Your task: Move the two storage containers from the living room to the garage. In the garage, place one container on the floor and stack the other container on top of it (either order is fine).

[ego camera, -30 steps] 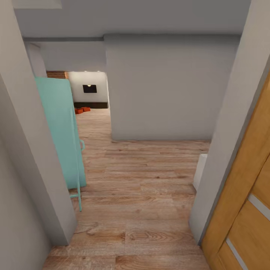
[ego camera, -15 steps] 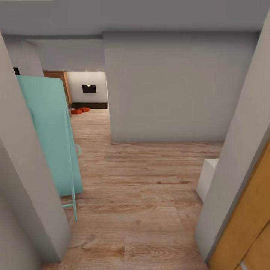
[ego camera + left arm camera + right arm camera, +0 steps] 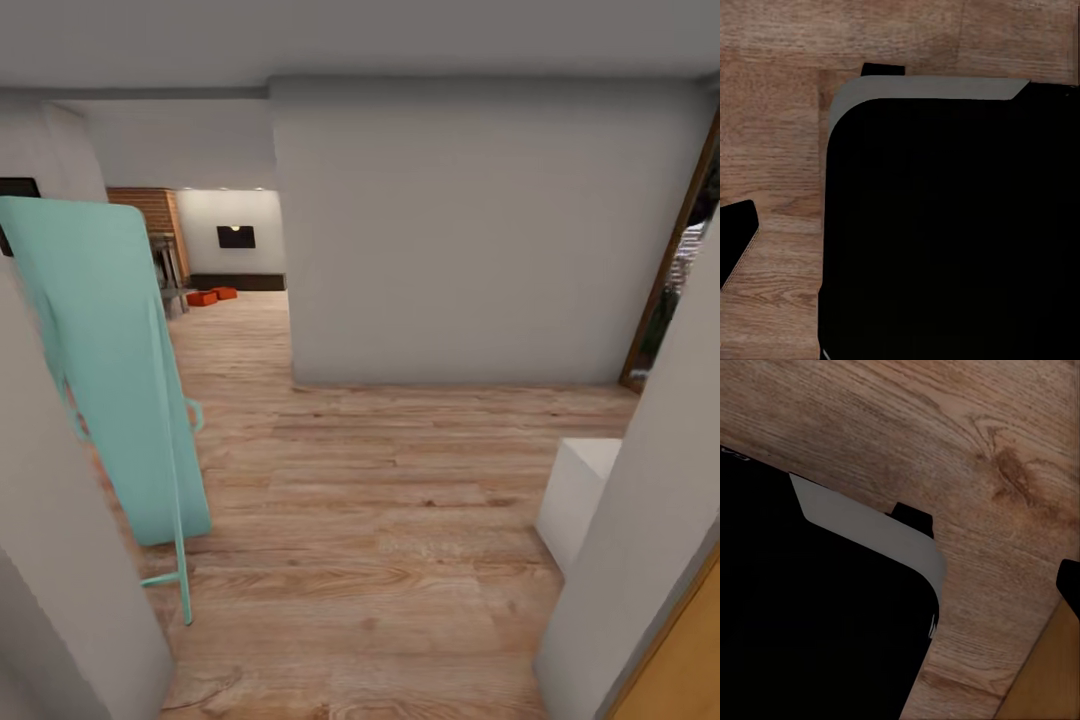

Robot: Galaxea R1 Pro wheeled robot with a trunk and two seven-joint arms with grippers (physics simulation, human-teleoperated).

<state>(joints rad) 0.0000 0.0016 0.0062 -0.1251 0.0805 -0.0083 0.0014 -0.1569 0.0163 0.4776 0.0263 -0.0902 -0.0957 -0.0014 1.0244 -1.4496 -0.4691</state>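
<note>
teal panel [image 3: 110, 370] leans beside wood-plank hallway [image 3: 380, 500].

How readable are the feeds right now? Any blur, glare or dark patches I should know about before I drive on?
Head view: evenly lit, no glare; the two storage containers far down the wood floor are small and soft, and the near wall edge beside the teal panel looks smeared. Left wrist view: sharp wood grain, but a large featureless black shape covers most of it. Right wrist view: likewise, black across one side.
</note>
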